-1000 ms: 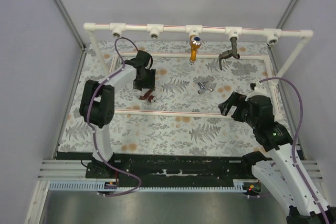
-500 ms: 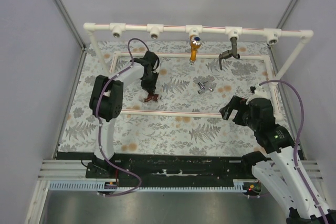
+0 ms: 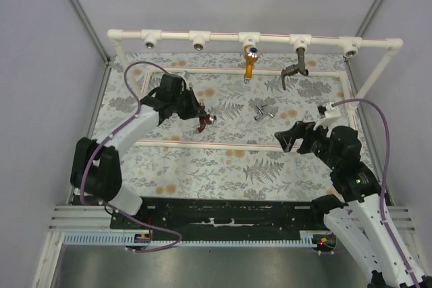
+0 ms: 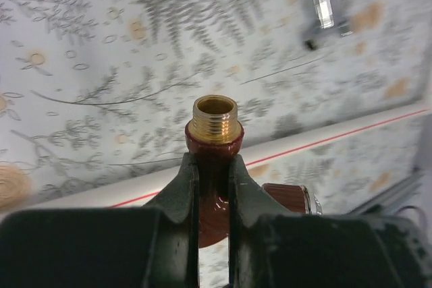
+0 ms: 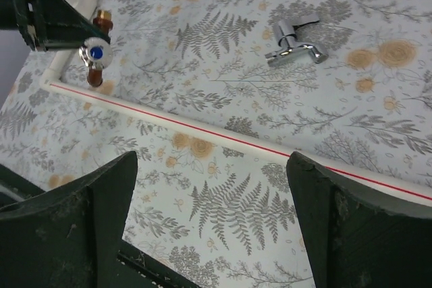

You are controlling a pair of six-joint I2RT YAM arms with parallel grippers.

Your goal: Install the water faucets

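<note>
Left gripper (image 4: pixel 210 170) clamped on reddish-brown faucet (image 4: pixel 214 123); keep thread square to free fitting (image 3: pixel 198 38) upper left. Right gripper (image 5: pixel 210 165) wide open, empty.

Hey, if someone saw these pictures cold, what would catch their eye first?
The left end effector clamped on a reddish-brown faucet, brass thread sticking out beyond the grip, left of centre over the fern-print mat. Then the white pipe frame along the far edge, with a golden-orange faucet and a dark grey faucet already hanging from it. A silver faucet lies loose mid-mat.
</note>
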